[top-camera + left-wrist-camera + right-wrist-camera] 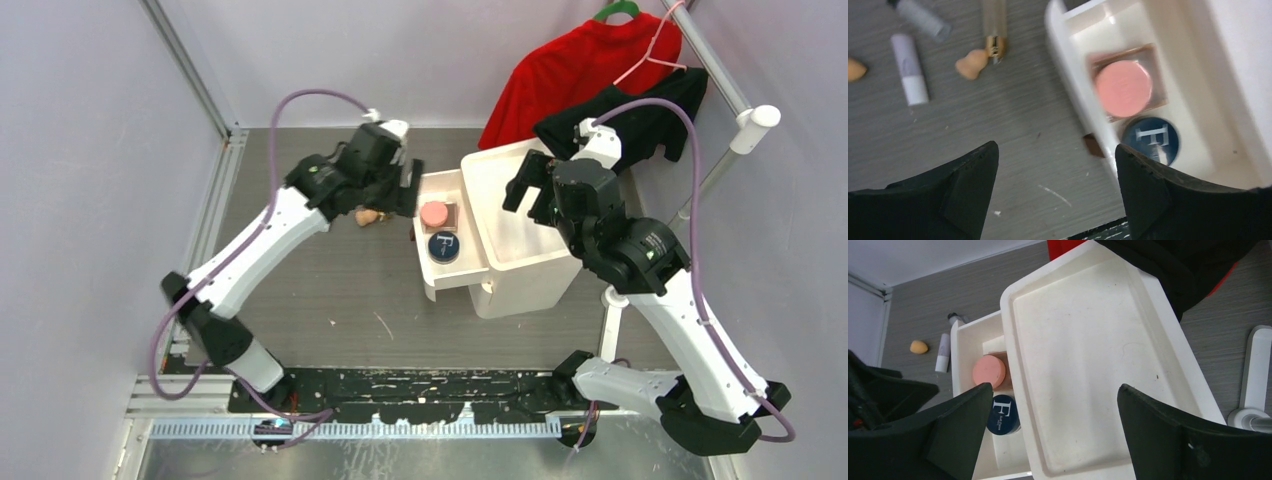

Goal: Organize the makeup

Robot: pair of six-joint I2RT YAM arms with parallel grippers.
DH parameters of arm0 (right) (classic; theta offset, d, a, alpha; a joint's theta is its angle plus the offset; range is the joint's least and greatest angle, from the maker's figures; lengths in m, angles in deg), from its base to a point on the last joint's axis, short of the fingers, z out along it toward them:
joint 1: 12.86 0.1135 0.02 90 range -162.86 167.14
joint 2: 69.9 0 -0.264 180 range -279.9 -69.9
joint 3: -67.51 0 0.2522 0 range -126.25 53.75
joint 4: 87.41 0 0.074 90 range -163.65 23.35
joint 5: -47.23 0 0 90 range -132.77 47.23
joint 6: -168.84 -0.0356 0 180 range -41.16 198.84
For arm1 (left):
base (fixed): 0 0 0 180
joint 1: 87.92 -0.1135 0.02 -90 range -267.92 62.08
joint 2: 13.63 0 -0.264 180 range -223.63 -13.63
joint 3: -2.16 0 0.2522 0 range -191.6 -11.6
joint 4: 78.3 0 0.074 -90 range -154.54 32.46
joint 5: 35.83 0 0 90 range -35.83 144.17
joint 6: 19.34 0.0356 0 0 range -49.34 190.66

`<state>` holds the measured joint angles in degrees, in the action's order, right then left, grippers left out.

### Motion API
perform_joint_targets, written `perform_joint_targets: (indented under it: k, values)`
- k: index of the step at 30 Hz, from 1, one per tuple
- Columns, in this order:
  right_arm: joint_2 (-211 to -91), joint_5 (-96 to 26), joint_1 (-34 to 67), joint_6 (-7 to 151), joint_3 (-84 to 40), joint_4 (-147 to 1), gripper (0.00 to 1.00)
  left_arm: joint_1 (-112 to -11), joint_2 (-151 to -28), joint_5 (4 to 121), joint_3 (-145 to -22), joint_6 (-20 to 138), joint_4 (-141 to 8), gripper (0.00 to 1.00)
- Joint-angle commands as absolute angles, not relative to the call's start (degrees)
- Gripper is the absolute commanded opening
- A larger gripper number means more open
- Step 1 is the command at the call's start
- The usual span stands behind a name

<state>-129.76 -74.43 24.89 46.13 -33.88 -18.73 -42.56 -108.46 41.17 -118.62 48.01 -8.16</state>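
Observation:
The white organizer (520, 250) has its drawer (432, 283) open to the left. In the drawer a pink sponge (1123, 88) lies on the square brown palette (1154, 54), with the round navy compact (1150, 140) beside it. On the table left of the drawer lie a tan-orange sponge (973, 62), the gold-brown bottle (994, 30), the white tube (909, 69), the clear vial (923, 15) and a second orange sponge (855, 70). My left gripper (1055, 150) is open and empty above the drawer's left wall. My right gripper (1054, 387) is open and empty above the organizer's top tray (1088, 340).
A red garment (580, 70) and a black garment (640, 115) hang on a white rack (750, 125) behind the organizer. A small brown piece (1093, 146) lies against the drawer's outer wall. Grey walls close the table on the left and at the back.

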Motion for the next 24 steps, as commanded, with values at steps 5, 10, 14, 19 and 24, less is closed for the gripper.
perform_joint_targets:
  k: [5,10,14,19,24]
  values:
    - [-130.5,-72.9,24.9,45.8,-33.6,-20.9,1.0,-54.7,-93.6,47.0,-96.3,43.3,-16.7,0.86]
    - [-132.4,-67.8,25.0,45.2,-33.3,-22.3,1.0,-55.6,-95.4,51.1,-91.0,42.3,-22.8,0.86]
    - [-135.3,-58.1,24.8,44.1,-32.1,-25.4,1.0,-55.6,-99.3,53.7,-91.8,43.2,-26.3,0.86]
    - [-137.9,-50.0,22.5,41.9,-29.3,-29.4,1.0,-55.6,-102.7,59.2,-93.0,42.4,-29.5,0.85]
    - [-137.8,-44.0,18.1,40.0,-25.2,-32.6,1.0,-55.1,-103.9,65.0,-91.5,38.5,-34.6,0.84]
